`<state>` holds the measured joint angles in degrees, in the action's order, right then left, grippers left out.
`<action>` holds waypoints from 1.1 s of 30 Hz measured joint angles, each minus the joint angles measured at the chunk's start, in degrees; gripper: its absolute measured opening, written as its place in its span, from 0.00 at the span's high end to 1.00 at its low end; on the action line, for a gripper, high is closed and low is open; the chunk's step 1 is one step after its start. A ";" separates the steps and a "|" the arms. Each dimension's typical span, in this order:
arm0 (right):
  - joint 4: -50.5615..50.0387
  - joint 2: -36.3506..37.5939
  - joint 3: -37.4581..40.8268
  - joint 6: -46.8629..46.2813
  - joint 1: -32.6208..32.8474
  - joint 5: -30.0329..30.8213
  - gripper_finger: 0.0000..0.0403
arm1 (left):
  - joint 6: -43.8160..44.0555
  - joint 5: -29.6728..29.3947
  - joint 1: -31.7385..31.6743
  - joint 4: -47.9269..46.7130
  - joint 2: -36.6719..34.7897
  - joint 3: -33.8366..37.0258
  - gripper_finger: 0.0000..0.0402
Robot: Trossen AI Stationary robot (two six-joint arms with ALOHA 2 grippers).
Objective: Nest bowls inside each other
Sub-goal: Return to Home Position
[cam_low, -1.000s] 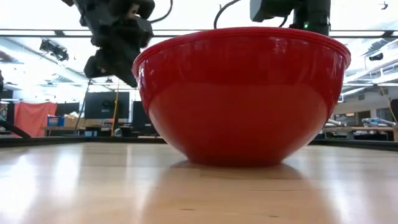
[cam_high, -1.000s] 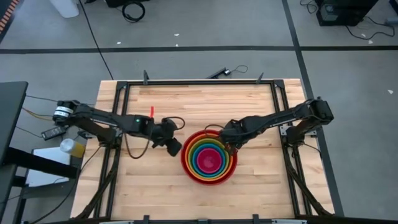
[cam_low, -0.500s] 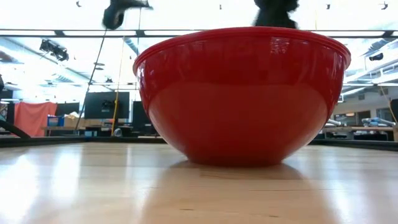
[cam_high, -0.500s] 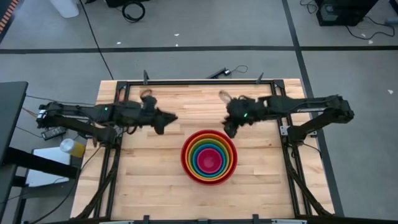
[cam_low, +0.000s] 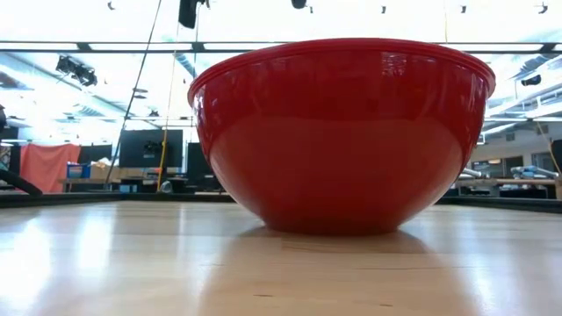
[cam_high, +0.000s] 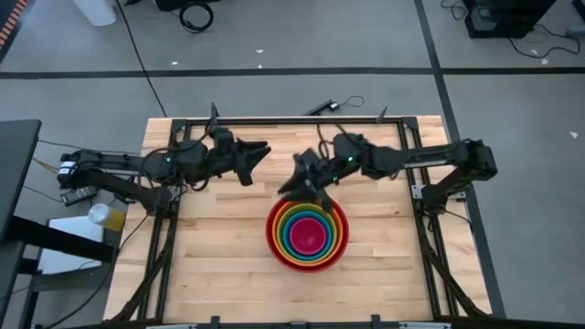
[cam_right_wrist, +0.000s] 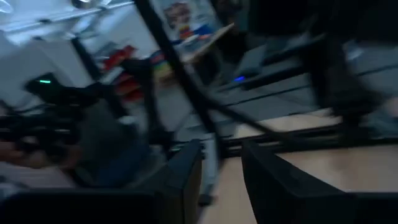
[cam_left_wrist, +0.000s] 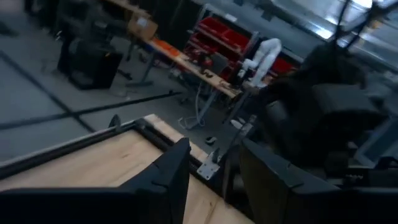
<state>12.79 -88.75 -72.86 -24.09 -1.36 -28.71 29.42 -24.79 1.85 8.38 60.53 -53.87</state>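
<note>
The bowls (cam_high: 306, 230) stand nested on the wooden table, in the middle toward the near edge. Red is outermost, then orange, yellow, green and blue, with magenta pink (cam_high: 309, 236) in the centre. In the low view only the red bowl's wall (cam_low: 342, 132) shows, with its base on the table. My left gripper (cam_high: 262, 151) hangs high, left of and beyond the bowls. It points level and is open with nothing in it (cam_left_wrist: 214, 162). My right gripper (cam_high: 291, 185) hangs above the stack's far left rim. It is also level, open and holds nothing (cam_right_wrist: 221, 155).
A black frame (cam_high: 292, 121) runs along the table's far edge and down both sides. Bare wood (cam_high: 210, 265) lies left, right and in front of the bowls. Both arms stretch toward each other over the far half of the table.
Both grippers have risen from beside the red bowl's rim and tipped from pointing down to pointing level. The left one went toward the far edge. The right one went up, then toward the table's left. The bowls have kept still.
</note>
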 joint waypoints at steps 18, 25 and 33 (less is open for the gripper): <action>-0.56 3.10 0.00 12.15 -4.66 -4.11 0.84 | -12.48 -1.41 2.02 8.48 4.66 0.09 0.65; -5.78 1.53 0.09 9.47 -8.76 -7.60 0.89 | -14.14 -6.74 3.92 7.83 4.03 0.09 0.76; -3.38 2.93 0.02 11.99 -10.02 -4.79 0.98 | -16.86 -7.00 2.79 0.72 -5.01 0.00 0.84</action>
<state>9.41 -85.82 -72.84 -12.11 -11.39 -33.49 12.55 -31.78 4.64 9.10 55.52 -53.86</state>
